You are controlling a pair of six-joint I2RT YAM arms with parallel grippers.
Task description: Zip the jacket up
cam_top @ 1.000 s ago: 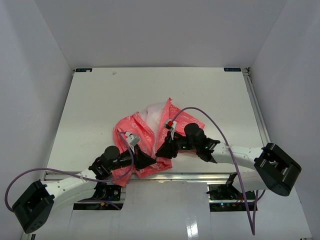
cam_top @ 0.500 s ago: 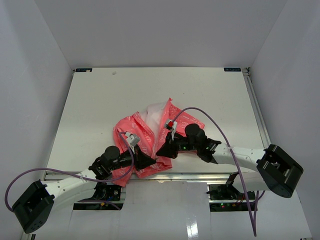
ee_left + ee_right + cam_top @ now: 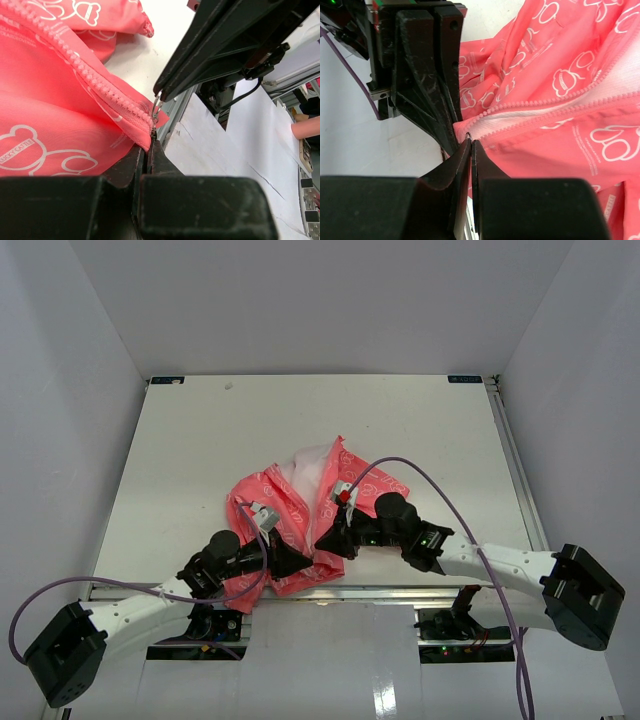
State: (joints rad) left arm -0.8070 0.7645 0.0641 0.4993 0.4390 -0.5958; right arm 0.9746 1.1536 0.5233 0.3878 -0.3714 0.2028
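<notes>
Top external: jacket (image 3: 290, 515) lay open at the near edge of the bench (image 3: 200, 440), with both hands at its hem.
Left hand (image 3: 149, 143): clamped on the hem just below the zipper (image 3: 90, 75).
Right hand (image 3: 470, 145): pinched together, apparently on the pull (image 3: 156, 106).
Your step: you needed to keep the hem taut and draw the pull slowly, straight along the teeth.

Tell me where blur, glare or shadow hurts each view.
Top external: evenly lit, sharp, a small glare spot on the pale panel at the bottom. Left wrist: zipper teeth on the jacket crisp, left gripper dark and soft near the lens, background at right washed out. Right wrist: jacket print crisp, right gripper dark with little detail.
</notes>
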